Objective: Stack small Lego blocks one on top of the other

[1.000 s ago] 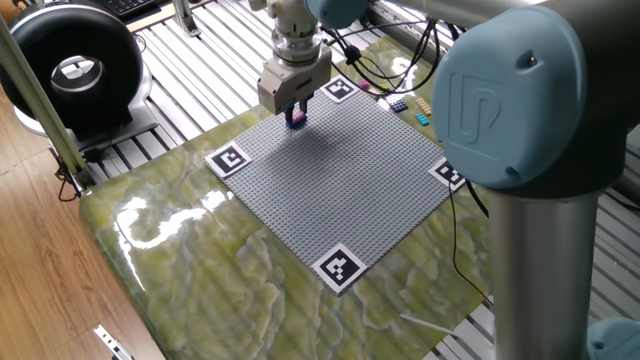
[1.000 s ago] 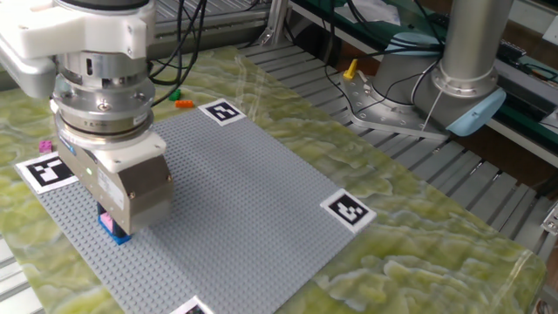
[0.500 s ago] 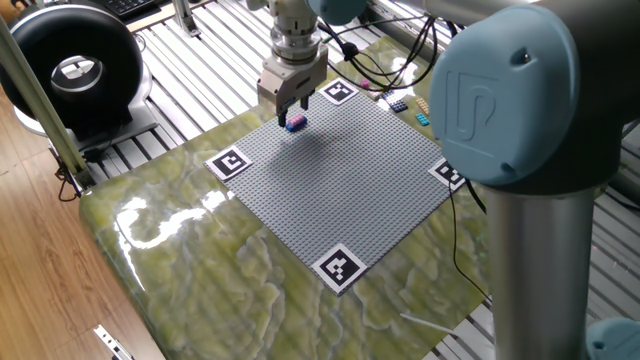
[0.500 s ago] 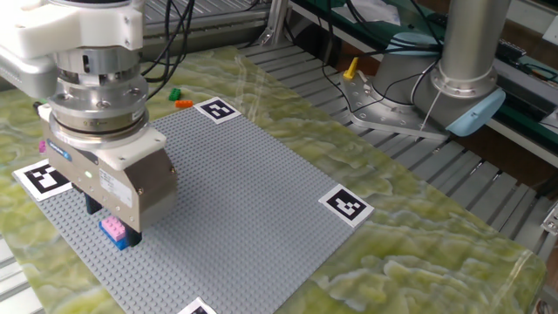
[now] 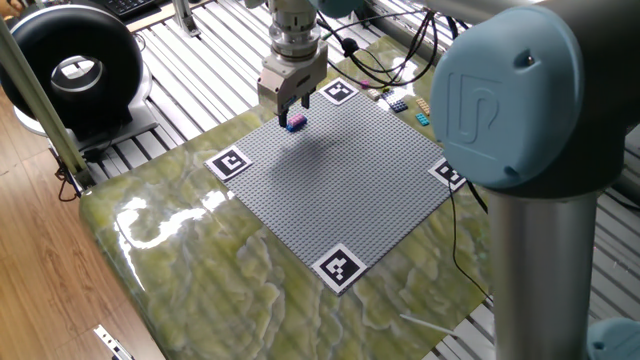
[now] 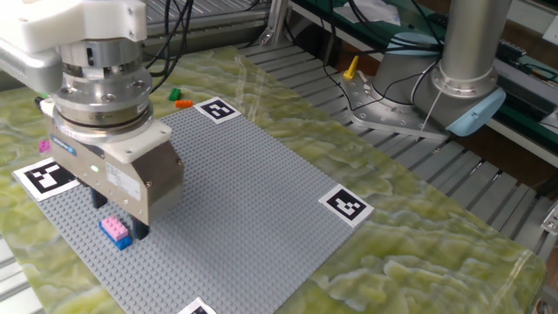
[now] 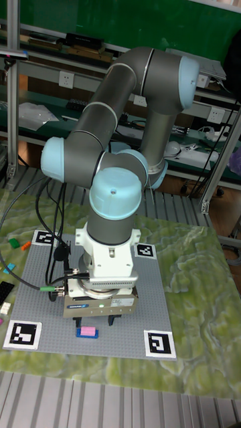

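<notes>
The magenta-pink small Lego block (image 6: 112, 228) sits on top of the bright blue one (image 6: 123, 242) near the middle of one edge of the grey baseplate (image 6: 253, 192). The same stack shows as a pink-over-blue speck (image 5: 295, 123) in one fixed view and as a pink brick (image 7: 86, 332) in the tall view. My gripper (image 6: 119, 215) hangs just above the stack, open, with its dark fingers (image 6: 139, 230) either side and nothing held. It also shows from the far side (image 5: 291, 112) and from the front (image 7: 94, 322).
Four fiducial markers (image 6: 346, 208) sit at the baseplate corners. Loose orange (image 6: 184, 104) and green (image 6: 174, 92) bricks lie beyond the plate, with more loose bricks (image 5: 398, 104) at its far edge. The arm's base (image 6: 462, 78) stands behind the table.
The gripper was low over the stack a second ago. It has opened and lifted off, leaving the pink block resting on the blue one.
</notes>
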You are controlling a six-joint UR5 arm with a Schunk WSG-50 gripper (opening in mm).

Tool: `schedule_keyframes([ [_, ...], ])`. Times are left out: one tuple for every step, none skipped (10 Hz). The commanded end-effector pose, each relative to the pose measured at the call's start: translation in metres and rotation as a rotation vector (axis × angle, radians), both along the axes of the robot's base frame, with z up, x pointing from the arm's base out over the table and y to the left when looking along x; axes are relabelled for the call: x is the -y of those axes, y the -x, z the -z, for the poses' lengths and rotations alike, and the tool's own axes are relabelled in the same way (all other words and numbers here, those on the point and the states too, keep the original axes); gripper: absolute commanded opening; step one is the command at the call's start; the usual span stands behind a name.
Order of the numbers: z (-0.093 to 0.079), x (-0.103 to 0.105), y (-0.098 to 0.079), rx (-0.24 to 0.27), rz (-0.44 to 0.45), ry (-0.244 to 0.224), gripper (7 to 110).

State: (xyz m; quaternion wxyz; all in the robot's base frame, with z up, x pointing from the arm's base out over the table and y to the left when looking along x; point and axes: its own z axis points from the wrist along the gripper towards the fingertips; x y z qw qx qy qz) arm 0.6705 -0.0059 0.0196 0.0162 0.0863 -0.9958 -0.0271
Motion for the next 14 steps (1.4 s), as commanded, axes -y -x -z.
schedule_keyframes([
  [0.003,-0.024,0.005,-0.008,0.068,-0.045,66],
  [0.006,-0.023,0.003,-0.006,0.068,-0.038,66],
  [0.006,-0.022,0.002,-0.006,0.067,-0.030,66],
  [0.006,-0.021,0.002,-0.005,0.064,-0.025,66],
  [0.006,-0.020,0.002,-0.005,0.064,-0.024,66],
  [0.005,-0.021,0.001,-0.005,0.062,-0.022,66],
  [0.005,-0.021,-0.001,-0.005,0.062,-0.016,66],
  [0.004,-0.021,-0.002,-0.009,0.064,-0.005,66],
  [0.003,-0.020,-0.002,-0.013,0.064,0.007,66],
  [0.002,-0.021,-0.003,-0.013,0.065,0.009,66],
  [0.004,-0.021,-0.004,-0.012,0.065,0.009,66],
  [0.006,-0.021,-0.005,-0.010,0.065,0.009,66],
  [0.007,-0.020,-0.006,-0.009,0.065,0.015,66],
  [0.007,-0.020,-0.006,-0.009,0.067,0.015,66],
])
